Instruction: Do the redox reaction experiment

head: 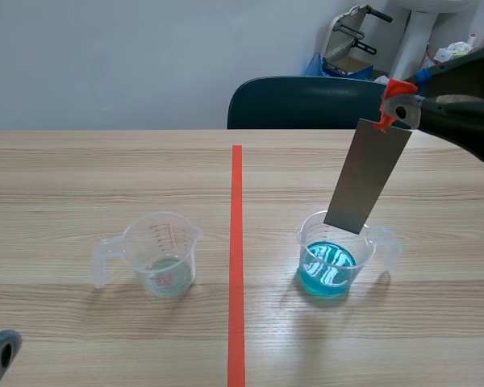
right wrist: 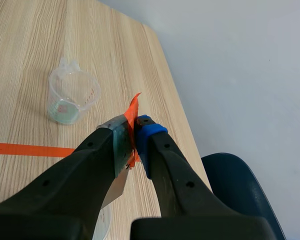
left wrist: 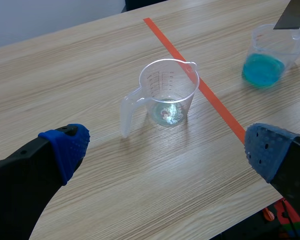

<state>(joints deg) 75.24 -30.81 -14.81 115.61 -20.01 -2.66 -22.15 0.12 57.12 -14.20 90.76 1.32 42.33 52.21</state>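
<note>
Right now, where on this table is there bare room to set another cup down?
The far strip of table behind the clear cup is bare, as is the near edge in front of both cups, either side of the tape line. Crowded: over the blue cup, where the metal strip hangs from the right arm's jaws.

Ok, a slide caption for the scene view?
Right pincer holds a metal strip over the cup of blue liquid.

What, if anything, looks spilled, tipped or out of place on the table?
Nothing stands out. The clear cup and the blue-liquid cup both stand upright, with no spill visible around them. The metal strip hangs tilted from the right hand, its lower end at the blue-liquid cup's rim.
</note>
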